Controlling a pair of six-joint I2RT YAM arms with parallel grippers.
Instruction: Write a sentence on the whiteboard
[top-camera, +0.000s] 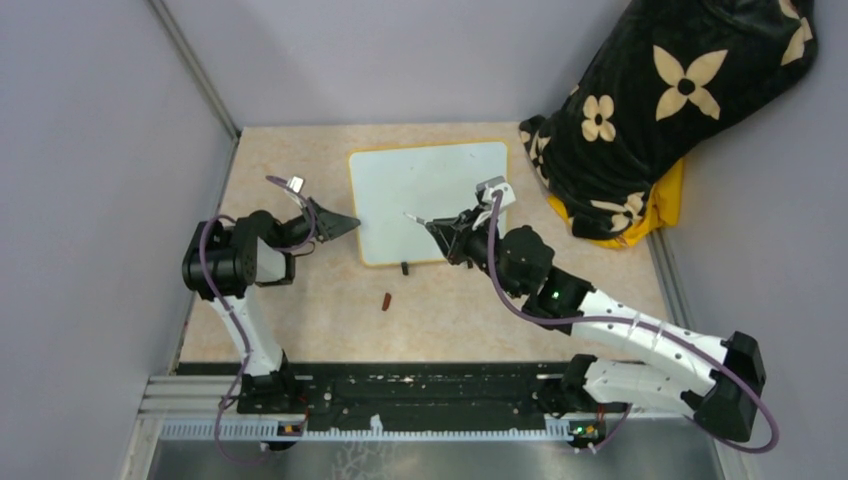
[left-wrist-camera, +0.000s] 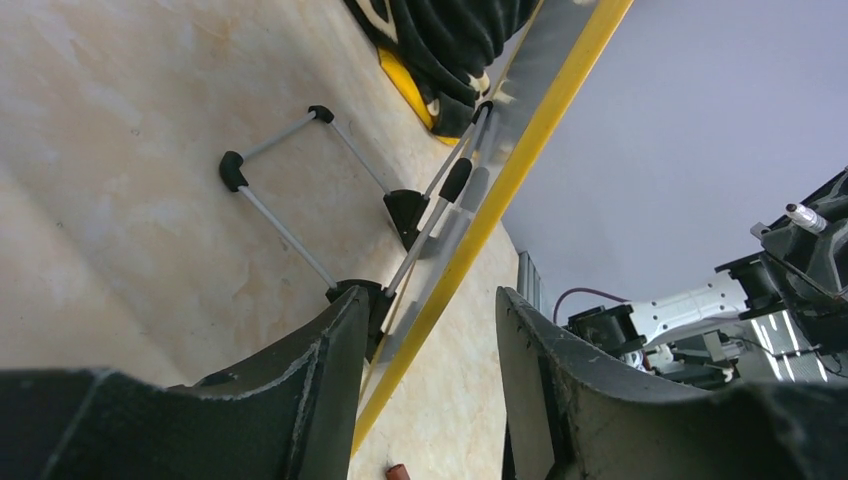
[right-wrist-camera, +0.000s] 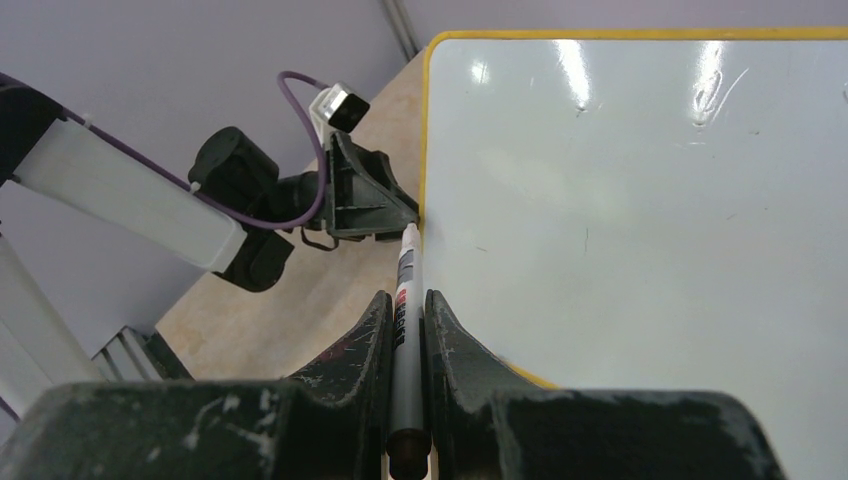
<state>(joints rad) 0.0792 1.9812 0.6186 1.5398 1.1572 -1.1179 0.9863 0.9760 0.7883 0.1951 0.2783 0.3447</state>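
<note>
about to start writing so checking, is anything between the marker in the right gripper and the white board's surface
Nothing visible does. The right gripper holds the slim grey and white marker with its tip over the glossy white yellow-framed whiteboard, whose face is bare. The left gripper sits only at its left edge.

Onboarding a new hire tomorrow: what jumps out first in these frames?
The glossy whiteboard, mid-table, bears no writing, and the right end effector holds a marker over its near half. The left end effector straddles the board's left yellow edge, jaws apart. A black flower-print bundle fills the far right corner.
</note>
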